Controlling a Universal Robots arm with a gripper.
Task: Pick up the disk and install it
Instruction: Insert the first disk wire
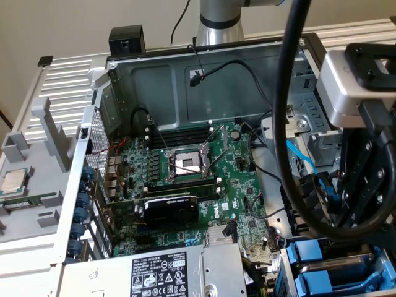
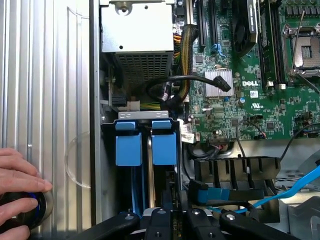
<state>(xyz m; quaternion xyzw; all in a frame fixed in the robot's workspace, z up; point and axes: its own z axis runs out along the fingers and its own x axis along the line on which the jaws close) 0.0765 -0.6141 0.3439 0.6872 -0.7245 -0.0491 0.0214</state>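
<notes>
Fingers nearly closed, prob. gripping the disk, 1 of 2 blue carriers in bay.

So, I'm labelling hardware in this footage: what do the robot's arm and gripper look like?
The arm is a smooth silver-grey metal tube. The gripper is a black assembly of linked bars with round pivot bolts, joined to a pale grey rounded housing. A thick black cable loops alongside it.

A computer-assembly workshop: an opened grey metal computer case with a green motherboard lies on a ribbed aluminium surface.
</notes>
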